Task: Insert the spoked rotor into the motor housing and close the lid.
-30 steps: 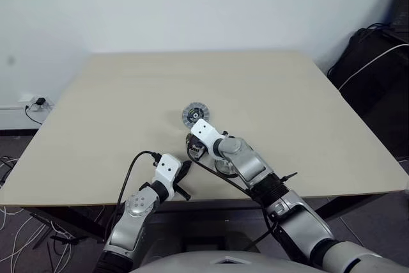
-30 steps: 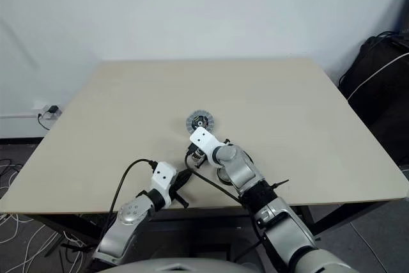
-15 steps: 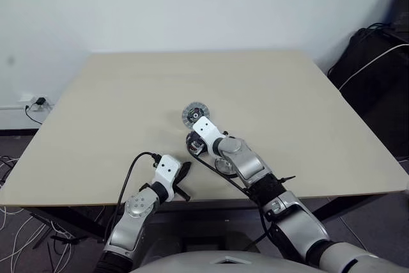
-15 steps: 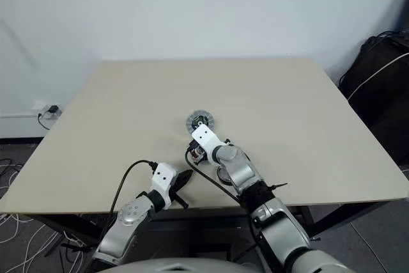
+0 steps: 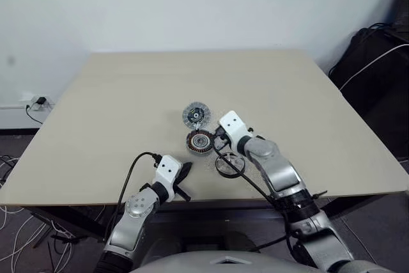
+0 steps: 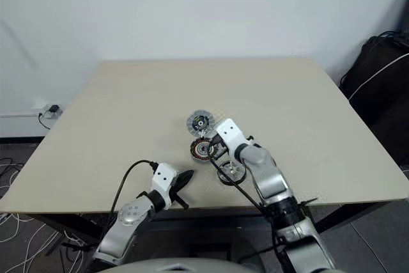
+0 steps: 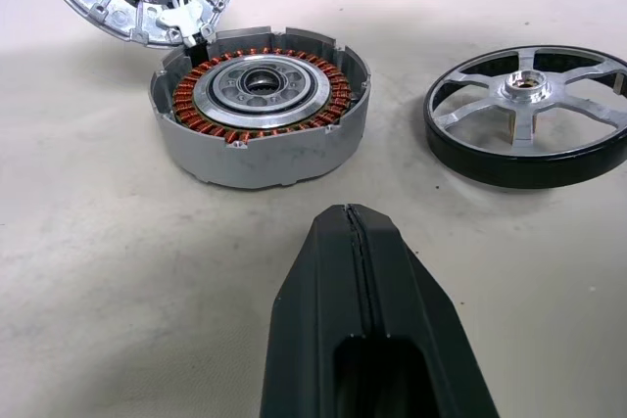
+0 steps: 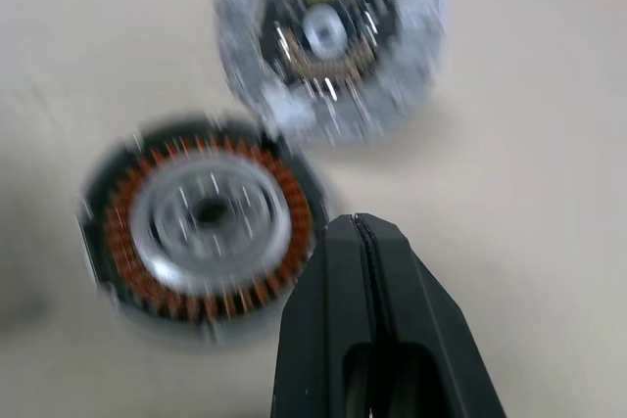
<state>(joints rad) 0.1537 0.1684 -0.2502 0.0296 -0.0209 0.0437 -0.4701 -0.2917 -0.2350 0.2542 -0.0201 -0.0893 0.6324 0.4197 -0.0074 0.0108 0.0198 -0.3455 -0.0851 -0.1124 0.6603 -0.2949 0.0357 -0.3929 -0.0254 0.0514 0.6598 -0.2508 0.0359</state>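
A beige desk (image 5: 115, 107) carries 3 motor parts near its front edge: open motor housing (image 5: 200, 140), lid (image 5: 194, 114) behind it, spoked rotor (image 5: 229, 165) beside it. Both hands, left hand (image 5: 184, 174) and right hand (image 5: 221, 137), are closed and empty. Insertion is not begun; the rotor must next be gripped.

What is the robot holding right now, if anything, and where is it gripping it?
Nothing is held. Both the left gripper and the right gripper are shut and empty; the spoked rotor, motor housing and lid lie on the table.

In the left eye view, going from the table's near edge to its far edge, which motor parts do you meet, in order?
Spoked rotor → motor housing → lid.
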